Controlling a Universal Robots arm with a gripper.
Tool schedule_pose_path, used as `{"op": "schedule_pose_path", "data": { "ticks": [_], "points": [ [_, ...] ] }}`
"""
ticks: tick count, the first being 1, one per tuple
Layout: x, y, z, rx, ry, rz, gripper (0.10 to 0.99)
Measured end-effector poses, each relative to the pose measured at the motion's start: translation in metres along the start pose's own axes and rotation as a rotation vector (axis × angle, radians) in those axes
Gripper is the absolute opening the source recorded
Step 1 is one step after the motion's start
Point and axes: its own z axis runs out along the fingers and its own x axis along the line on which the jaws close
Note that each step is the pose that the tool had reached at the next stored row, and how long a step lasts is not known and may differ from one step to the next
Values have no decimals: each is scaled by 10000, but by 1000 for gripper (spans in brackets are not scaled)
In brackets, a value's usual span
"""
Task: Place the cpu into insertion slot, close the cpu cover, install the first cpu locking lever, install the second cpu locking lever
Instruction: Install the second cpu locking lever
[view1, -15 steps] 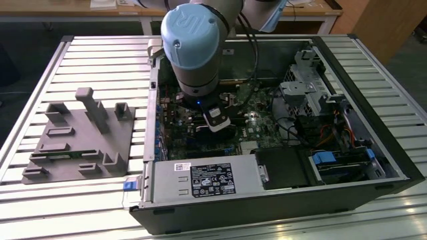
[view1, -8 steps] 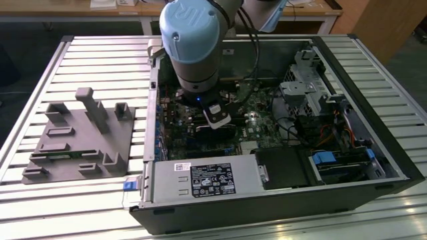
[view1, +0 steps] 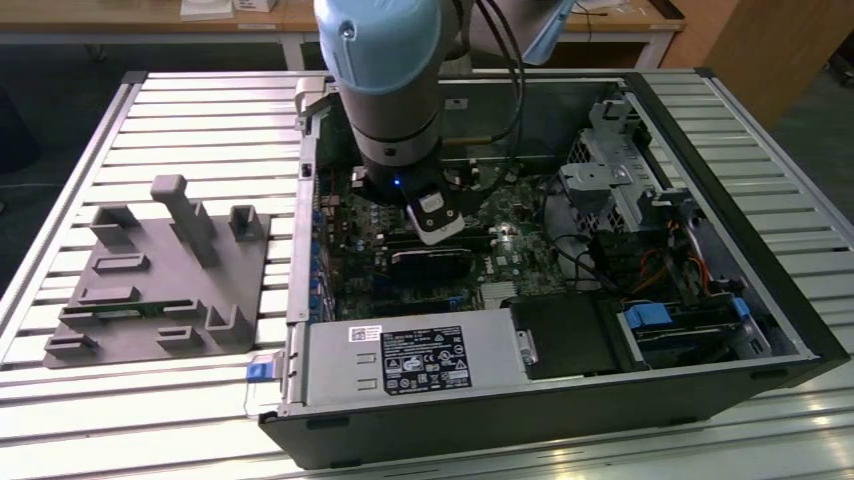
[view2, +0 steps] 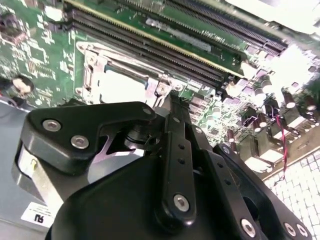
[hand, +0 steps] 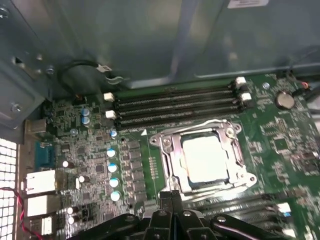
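With cpu (hand: 206, 157) in insertion slot (hand: 170, 165), cpu cover (hand: 231, 134) shut.

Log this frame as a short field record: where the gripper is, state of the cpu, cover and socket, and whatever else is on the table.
gripper: inside the open computer case, above the motherboard; holds nothing
cpu: seated in the insertion slot, silvery top showing
cpu cover: down, framing the cpu
memory slots: long black slots beside the socket
grey fixture: on the slatted table, at the exterior view's left
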Motion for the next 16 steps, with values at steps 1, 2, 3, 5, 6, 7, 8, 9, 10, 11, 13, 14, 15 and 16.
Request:
{"op": "schedule_pose_path", "data": {
  "ticks": [1, 2, 3, 5, 6, 7, 8, 9, 10, 11, 13, 14, 15, 16],
  "points": [
    [-3, 4, -10, 90, -30, 56, 106],
    [-6, 7, -19, 185, -59, 113, 106],
    [-10, 11, -27, 283, -87, 168, 106],
    [-25, 18, -40, 499, -124, 246, 106],
    [-36, 21, -43, 610, -140, 275, 106],
    [-49, 24, -45, 712, -153, 296, 106],
    [-63, 27, -46, 820, -167, 312, 106],
    [-79, 30, -45, 923, -179, 325, 106],
    [-97, 33, -43, 1006, -189, 333, 106],
    [-118, 37, -41, 1066, -193, 337, 106],
    [-163, 47, -34, 1135, -197, 338, 106],
    [-190, 54, -30, 1150, -198, 339, 106],
    [-215, 62, -26, 1162, -198, 337, 106],
    [-236, 71, -21, 1175, -199, 336, 106]
  ]
}}
